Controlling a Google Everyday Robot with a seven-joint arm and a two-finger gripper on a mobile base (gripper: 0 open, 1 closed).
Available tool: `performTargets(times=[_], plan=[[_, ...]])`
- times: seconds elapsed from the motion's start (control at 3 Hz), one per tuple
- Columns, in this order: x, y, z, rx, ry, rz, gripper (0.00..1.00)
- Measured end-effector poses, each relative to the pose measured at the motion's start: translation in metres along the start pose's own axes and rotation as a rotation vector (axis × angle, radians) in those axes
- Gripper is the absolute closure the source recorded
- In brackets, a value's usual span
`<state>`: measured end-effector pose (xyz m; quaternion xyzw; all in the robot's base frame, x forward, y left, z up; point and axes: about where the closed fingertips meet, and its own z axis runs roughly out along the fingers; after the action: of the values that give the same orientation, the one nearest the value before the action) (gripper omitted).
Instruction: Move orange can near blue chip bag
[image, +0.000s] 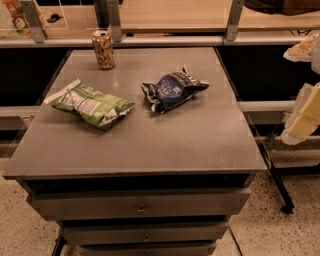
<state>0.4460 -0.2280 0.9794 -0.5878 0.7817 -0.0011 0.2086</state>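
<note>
A grey table (165, 145) fills the middle of the view. On its top, toward 9 o'clock from the centre, a green-and-white chip bag (92, 104) lies flat and slanted. Below the front edge, at 6 o'clock, are stacked drawers (140, 205) with small knobs. A pale rail (165, 41) runs along the far edge at 12 o'clock, with a wooden shelf (170, 12) behind it. A speckled floor (20, 225) shows at 7 o'clock. The gripper (299, 125) hangs beyond the table's edge at 3 o'clock.
</note>
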Motion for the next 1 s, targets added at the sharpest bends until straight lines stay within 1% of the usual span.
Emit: performTargets(times=[0.33, 0.67, 1.0], plan=[[-0.001, -0.001, 0.006, -0.041, -0.160, 0.011, 0.00], [-0.002, -0.001, 0.014, -0.104, -0.340, 0.020, 0.00], [-0.005, 0.000, 0.025, -0.188, -0.521, 0.070, 0.00]])
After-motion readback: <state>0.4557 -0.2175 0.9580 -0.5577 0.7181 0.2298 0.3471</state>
